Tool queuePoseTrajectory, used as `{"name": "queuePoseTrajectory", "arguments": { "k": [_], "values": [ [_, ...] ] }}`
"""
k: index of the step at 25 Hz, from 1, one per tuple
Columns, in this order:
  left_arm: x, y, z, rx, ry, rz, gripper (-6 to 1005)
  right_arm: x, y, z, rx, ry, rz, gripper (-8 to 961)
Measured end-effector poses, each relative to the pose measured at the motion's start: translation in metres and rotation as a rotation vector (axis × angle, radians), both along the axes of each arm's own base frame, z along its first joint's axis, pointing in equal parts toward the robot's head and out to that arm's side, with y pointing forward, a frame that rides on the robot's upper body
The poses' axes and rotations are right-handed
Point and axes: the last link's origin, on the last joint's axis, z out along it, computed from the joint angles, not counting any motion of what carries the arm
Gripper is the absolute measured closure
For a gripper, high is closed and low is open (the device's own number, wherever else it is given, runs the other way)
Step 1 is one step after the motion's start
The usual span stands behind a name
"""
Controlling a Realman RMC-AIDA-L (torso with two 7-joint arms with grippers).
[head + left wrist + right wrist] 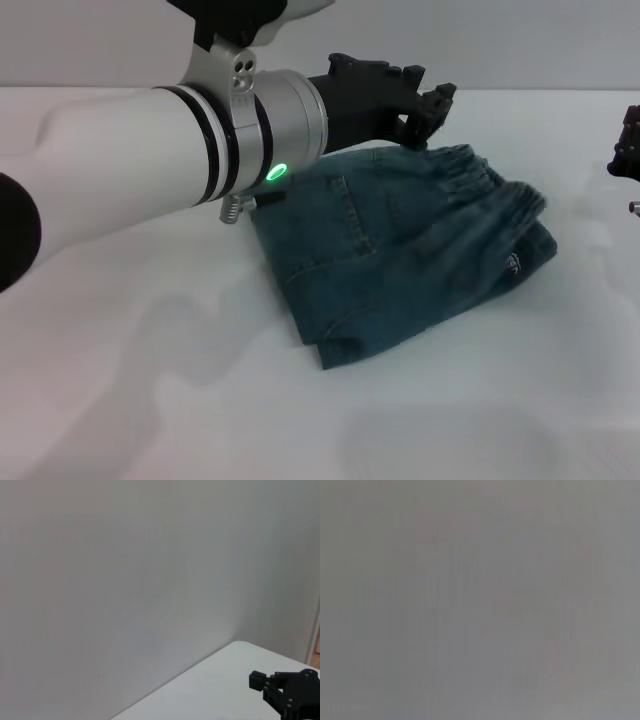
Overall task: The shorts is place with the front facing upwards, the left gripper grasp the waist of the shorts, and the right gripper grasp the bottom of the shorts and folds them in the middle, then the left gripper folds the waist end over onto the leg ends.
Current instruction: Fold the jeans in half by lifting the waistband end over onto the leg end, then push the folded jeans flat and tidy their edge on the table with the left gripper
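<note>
1. The shorts (400,250) lie folded in a thick bundle on the white counter (150,400), a little right of the middle in the head view.
2. The nearest part of the shorts is a folded corner that points toward the robot. The cloth there lies in flat layers.
3. A stitched pocket shows on the top layer, on the left half of the bundle.
4. On the right side of the bundle there is a small pale patch (513,264) on the cloth. It is too small to read.
5. The puckered waistband (485,180) lies along the far right edge of the bundle, on top.
6. The left arm reaches across from the left side. A green light (276,172) glows on its silver ring, just above the left edge of the shorts.
7. The left gripper (425,120) is in the air, well above the shorts. It is not holding the cloth.
8. The right gripper (628,145) is far off at the right edge of the counter, well apart from the shorts. Only a bit of it shows, so I cannot tell if it is clenched.
9. The left wrist view shows a plain wall, the counter's far corner and the right gripper (287,692).
</note>
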Motion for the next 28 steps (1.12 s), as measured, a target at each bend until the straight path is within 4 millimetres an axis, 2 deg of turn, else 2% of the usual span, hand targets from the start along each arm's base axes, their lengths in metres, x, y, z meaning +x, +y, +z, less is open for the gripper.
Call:
{"name": "queuePoseTrajectory", "arguments": {
  "k": [1,7,13,15,17,18,20,22,24,28],
  "values": [
    [-0.001,0.000,-0.001,0.000,-0.001,0.000,857,0.000,-0.001,0.000,0.002,0.002,0.000,953],
    [-0.002,0.001,-0.002,0.018,-0.023,0.004,665,-0.004,-0.008,0.003,0.004,-0.010,0.020,954],
    [-0.009,0.002,0.001,0.062,-0.048,0.006,362,-0.012,-0.014,0.002,0.000,-0.026,0.059,955],
    [-0.024,0.005,0.001,0.112,-0.068,0.027,261,-0.015,-0.019,0.004,0.012,-0.040,0.086,955],
    [-0.029,0.005,0.001,0.133,-0.075,0.031,214,-0.020,-0.026,0.005,0.029,-0.043,0.118,955],
    [-0.042,0.001,-0.004,0.166,-0.085,0.037,191,-0.022,-0.030,0.006,0.033,-0.038,0.127,955],
    [-0.050,-0.004,-0.008,0.179,-0.094,0.049,144,-0.025,-0.035,0.007,0.036,-0.034,0.134,955],
    [-0.054,-0.008,-0.010,0.183,-0.100,0.056,147,-0.024,-0.040,0.008,0.039,-0.038,0.131,954],
    [-0.063,-0.018,-0.022,0.176,-0.099,0.064,149,-0.021,-0.044,0.009,0.043,-0.042,0.123,954],
    [-0.067,-0.021,-0.026,0.176,-0.099,0.068,162,-0.014,-0.053,0.012,0.055,-0.039,0.103,954]
  ]
}}
